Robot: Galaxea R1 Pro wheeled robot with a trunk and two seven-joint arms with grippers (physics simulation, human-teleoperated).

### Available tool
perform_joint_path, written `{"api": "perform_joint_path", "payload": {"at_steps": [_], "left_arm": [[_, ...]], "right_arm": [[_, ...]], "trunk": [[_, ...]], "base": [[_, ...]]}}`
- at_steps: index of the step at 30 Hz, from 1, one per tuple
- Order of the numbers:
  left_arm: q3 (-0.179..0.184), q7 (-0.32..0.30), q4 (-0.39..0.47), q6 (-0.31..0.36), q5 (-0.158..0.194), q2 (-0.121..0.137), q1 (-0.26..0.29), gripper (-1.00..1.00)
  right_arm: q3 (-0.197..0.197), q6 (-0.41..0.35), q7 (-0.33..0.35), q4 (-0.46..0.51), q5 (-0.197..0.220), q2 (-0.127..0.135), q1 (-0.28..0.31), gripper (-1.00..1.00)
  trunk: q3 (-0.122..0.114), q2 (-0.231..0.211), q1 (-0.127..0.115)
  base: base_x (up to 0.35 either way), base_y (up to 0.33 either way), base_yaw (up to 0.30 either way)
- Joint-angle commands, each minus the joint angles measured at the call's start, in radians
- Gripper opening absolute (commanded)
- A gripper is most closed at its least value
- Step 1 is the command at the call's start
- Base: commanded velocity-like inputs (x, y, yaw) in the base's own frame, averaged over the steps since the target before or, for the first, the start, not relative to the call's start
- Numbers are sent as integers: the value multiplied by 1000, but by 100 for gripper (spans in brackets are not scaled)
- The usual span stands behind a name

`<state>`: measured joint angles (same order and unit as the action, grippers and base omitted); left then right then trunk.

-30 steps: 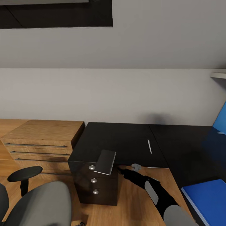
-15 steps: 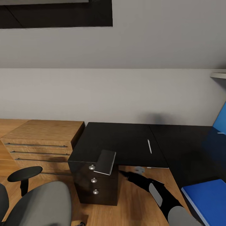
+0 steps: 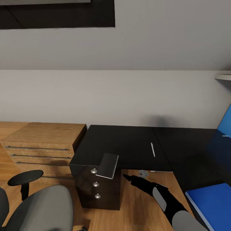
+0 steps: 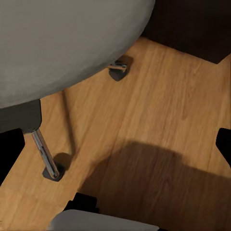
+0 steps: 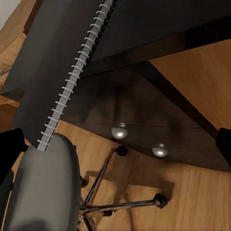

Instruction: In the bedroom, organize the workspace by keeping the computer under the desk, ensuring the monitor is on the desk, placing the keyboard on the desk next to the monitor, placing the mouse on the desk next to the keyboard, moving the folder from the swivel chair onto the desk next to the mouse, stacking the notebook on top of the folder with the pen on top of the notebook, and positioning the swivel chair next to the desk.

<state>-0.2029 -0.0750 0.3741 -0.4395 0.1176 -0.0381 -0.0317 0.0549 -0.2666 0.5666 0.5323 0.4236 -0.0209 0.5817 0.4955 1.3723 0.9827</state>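
On the black-topped desk (image 3: 128, 144), a dark spiral-bound notebook (image 3: 107, 165) hangs over the front edge above the drawers (image 3: 99, 189); its wire spine (image 5: 72, 84) runs across the right wrist view. A thin white pen (image 3: 153, 149) lies farther back on the top. The blue folder (image 3: 211, 203) rests on the desk's right wing. My right gripper (image 3: 126, 176) hovers just right of the notebook, below desk height, open (image 5: 118, 147) and holding nothing. The grey swivel chair (image 3: 41, 205) stands at the lower left. My left gripper (image 4: 115, 149) is open over the floor beside the chair's seat (image 4: 62, 43).
A low light-wood cabinet (image 3: 45, 142) adjoins the desk's left side. A blue slanted panel (image 3: 226, 123) shows at the right edge under a white shelf (image 3: 223, 76). The chair's chrome base and castors (image 5: 120, 204) stand on the wood floor before the drawers.
My right arm has pulled back slightly, down and to the right, away from the notebook. The notebook, pen and folder have not moved.
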Motion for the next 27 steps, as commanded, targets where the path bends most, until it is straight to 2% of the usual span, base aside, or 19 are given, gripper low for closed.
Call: {"api": "perform_joint_path", "payload": {"at_steps": [1, 11, 12, 13, 15, 18, 20, 27], "left_arm": [[-3, -8, -4, 1, 10, 4, -1, 100], [-1, -9, -198, -4, 8, 43, -1, 100], [-1, -9, -248, -30, 8, 56, -1, 100], [-1, -9, -262, -44, 8, 61, -1, 100], [-1, -10, -315, -130, 6, 82, -1, 100], [-1, -11, -341, -207, -2, 105, -3, 100], [-1, -11, -347, -228, -4, 112, -11, 100], [-1, -9, -353, -253, -5, 127, -46, 100]], "right_arm": [[2, -8, -1, 1, 10, 1, 0, 100], [-1, -8, -1, 3, 10, 8, 1, 100], [-2, -9, 0, 3, 11, 15, 1, 100], [-2, -9, 1, 3, 11, 16, 1, 100], [-2, -10, 22, 3, 11, 20, 1, 100], [-3, -11, 62, 3, 10, 22, 1, 100], [-3, -11, 76, 3, 10, 22, 1, 100], [-3, -12, 90, 2, 9, 22, 1, 100]], "trunk": [[1, 1, 0], [1, 1, 0], [1, 1, 0], [1, 1, 0], [1, 1, 0], [1, 1, 0], [1, 1, 0], [1, 1, 0]], "base": [[0, 0, 0], [0, 0, 0], [0, 0, 0], [0, 0, 0], [0, 0, 0], [0, 0, 0], [0, 0, 0], [0, 0, 0]]}}
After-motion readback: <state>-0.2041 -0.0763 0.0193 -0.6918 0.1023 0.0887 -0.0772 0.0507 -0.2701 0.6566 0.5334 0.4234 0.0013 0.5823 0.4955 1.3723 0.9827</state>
